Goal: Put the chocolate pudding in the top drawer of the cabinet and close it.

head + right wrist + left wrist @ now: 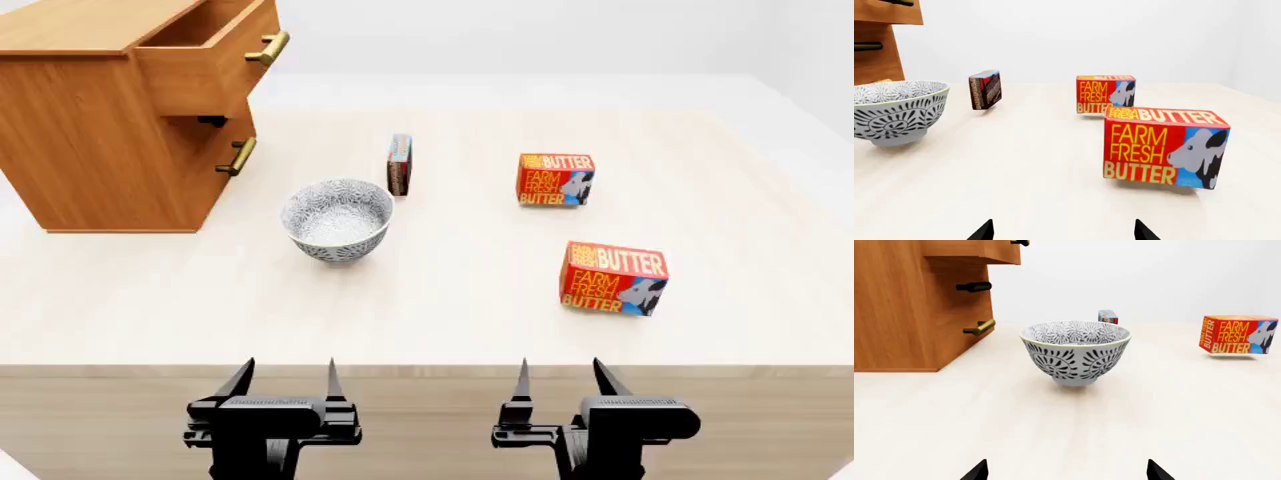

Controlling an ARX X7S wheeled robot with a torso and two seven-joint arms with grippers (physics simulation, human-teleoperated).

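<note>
Head view | my left end effector (283, 378) and right end effector (559, 376) hung spread apart, empty | chocolate pudding (399, 165) stood upright behind bowl (338, 220) | top drawer (211, 62) pulled out

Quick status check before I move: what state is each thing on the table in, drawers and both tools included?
top drawer: pulled open
lower drawer: shut
chocolate pudding: upright on table, behind the bowl
bowl: upright, nothing seen inside
far butter box: upright
near butter box: upright
left tool: open
right tool: open
</note>
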